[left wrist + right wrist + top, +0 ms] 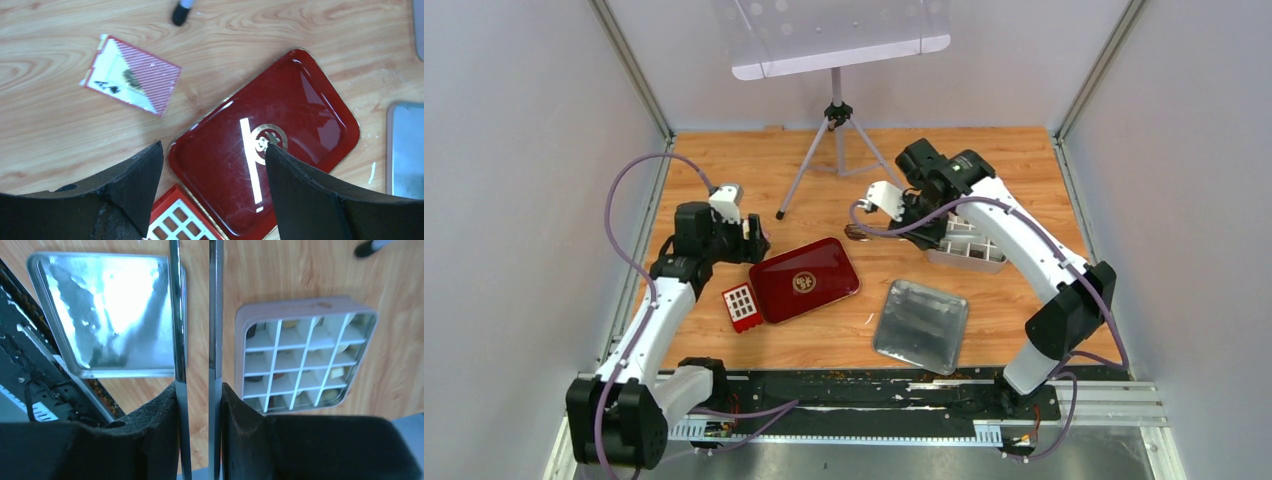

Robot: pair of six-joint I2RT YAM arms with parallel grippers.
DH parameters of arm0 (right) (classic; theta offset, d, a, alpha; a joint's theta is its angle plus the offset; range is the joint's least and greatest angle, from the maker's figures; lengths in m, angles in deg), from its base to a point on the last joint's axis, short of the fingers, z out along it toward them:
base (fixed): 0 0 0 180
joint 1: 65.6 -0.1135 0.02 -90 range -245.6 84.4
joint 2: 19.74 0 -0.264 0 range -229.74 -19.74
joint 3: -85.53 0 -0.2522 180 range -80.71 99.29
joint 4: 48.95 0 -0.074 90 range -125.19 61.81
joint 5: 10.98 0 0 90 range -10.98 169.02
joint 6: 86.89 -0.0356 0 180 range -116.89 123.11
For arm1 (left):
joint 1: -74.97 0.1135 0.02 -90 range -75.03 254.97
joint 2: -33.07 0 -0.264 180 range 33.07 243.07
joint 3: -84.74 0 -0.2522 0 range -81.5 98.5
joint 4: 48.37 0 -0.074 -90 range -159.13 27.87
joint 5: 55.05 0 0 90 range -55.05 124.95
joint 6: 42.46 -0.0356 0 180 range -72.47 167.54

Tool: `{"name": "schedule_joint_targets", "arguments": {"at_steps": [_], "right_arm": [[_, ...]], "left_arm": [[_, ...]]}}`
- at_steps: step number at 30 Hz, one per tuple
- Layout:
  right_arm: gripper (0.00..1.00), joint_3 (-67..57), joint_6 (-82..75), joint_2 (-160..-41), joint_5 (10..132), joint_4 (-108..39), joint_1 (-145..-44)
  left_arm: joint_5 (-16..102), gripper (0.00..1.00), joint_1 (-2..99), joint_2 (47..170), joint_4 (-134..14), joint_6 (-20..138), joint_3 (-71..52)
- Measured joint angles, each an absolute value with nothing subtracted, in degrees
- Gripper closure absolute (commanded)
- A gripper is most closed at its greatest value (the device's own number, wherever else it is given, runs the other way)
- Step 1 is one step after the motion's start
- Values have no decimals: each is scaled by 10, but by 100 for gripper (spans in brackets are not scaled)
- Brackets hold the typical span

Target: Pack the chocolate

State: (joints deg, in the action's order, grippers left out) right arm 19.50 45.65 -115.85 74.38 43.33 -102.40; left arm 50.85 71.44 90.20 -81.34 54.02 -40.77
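The chocolate lies in a pale divided tray, also seen in the top view. A cream piece and a dark piece show in its cells; the others are hard to make out. My right gripper is shut on metal tongs, whose two blades run up between its fingers. It hovers just left of the tray. My left gripper is open with nothing between its fingers, well above the table by the back left corner of a glossy red lid.
A small red box with a white grid sits by the red lid. A silver tin lies near the front, and a tripod stands at the back. A red-and-white card lies on the wood.
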Motion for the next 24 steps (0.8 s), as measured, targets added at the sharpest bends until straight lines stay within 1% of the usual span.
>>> {"name": "schedule_joint_targets", "arguments": {"at_steps": [5, 11, 15, 20, 24], "right_arm": [[83, 134, 457, -1121, 731, 448, -935], [83, 82, 459, -1085, 751, 445, -838], [82, 63, 462, -1082, 763, 441, -806], [81, 47, 468, -1082, 777, 438, -782], [76, 27, 470, -1082, 790, 434, -772]], "left_arm": [[523, 18, 660, 948, -808, 518, -387], [536, 18, 614, 1009, -799, 486, -336], [539, 18, 603, 1043, -793, 477, -308], [539, 18, 594, 1050, -790, 476, -305], [539, 18, 591, 1050, -790, 476, -305]]}}
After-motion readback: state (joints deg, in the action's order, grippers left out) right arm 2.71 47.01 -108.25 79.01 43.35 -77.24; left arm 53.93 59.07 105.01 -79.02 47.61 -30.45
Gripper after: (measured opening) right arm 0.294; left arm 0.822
